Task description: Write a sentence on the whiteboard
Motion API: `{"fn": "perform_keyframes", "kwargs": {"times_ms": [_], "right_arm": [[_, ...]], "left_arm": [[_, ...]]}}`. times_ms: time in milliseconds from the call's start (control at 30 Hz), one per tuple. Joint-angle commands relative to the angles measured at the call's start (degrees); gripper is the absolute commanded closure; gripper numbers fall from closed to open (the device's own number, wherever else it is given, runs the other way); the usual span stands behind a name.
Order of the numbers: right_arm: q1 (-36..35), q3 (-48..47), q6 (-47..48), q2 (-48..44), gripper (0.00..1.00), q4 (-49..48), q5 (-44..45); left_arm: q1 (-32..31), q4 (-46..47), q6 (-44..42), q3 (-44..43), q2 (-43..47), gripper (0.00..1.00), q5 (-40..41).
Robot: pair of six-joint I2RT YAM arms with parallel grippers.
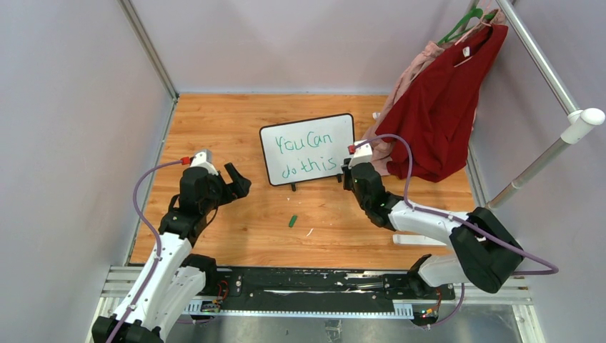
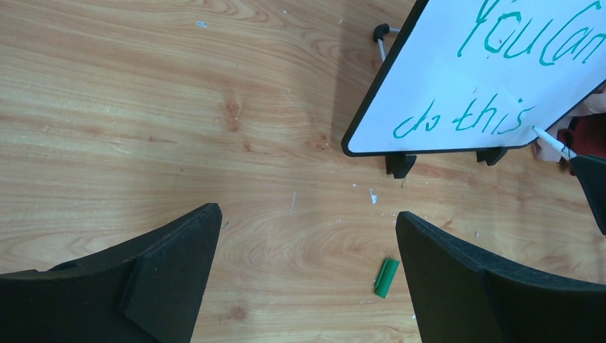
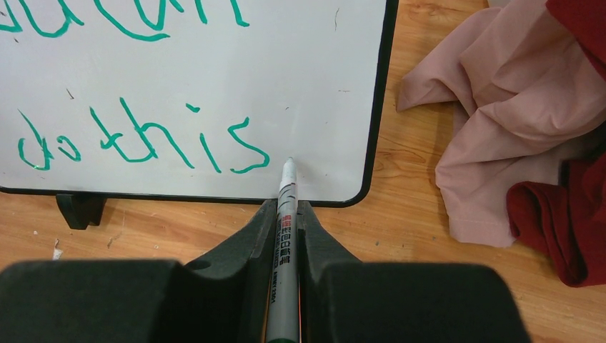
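At the middle of the wooden table [image 1: 236, 121], toward its far side: the whiteboard [image 1: 307, 148], upright on two small black feet, leaning back a little, face toward the arms.

- The sentence [image 1: 306, 153] is on it in green, two lines: "You Can" above, "do this" below.
- Right gripper [image 3: 287, 211] sits at the whiteboard's lower right corner, jaws narrow and pinched on a marker [image 3: 287, 187]. The white barrel runs out between the fingers. The tip points at the board face just right of the final "s", above the bottom frame. Cannot tell whether tip and surface actually touch.
- Left gripper [image 2: 307, 212] hangs over bare table to the left and front of the whiteboard, jaws spread wide, nothing between them.
- Green marker cap [image 1: 292, 221] lies on the table in front of the whiteboard, well clear of its feet.
- Small white flecks lie on the wood near the cap.
- Right of the whiteboard: pink cloth [image 3: 500, 107] hanging beside the frame, and a red garment [image 1: 443, 107] hanging from a rail beyond it.
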State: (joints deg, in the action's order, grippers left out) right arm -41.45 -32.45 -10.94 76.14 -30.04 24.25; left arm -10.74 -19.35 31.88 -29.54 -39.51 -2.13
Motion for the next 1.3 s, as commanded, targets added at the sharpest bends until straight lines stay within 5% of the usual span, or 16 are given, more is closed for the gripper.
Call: {"fn": "perform_keyframes", "kwargs": {"times_ms": [0,900,1267], "right_arm": [[0.6,-2.2,-0.1,0.7,1.00,-1.9,1.9],[1.2,-2.0,-1.0,2.7,1.00,-1.9,1.8],[1.1,-1.9,-1.4,-4.1,1.00,3.1,0.7]], "left_arm": [[-0.4,1.5,-0.5,0.5,0.1,0.02,-0.9],[-0.4,1.5,-0.4,0.5,-0.1,0.02,-1.0],[-0.4,1.5,-0.5,0.5,0.2,0.02,-1.0]]}}
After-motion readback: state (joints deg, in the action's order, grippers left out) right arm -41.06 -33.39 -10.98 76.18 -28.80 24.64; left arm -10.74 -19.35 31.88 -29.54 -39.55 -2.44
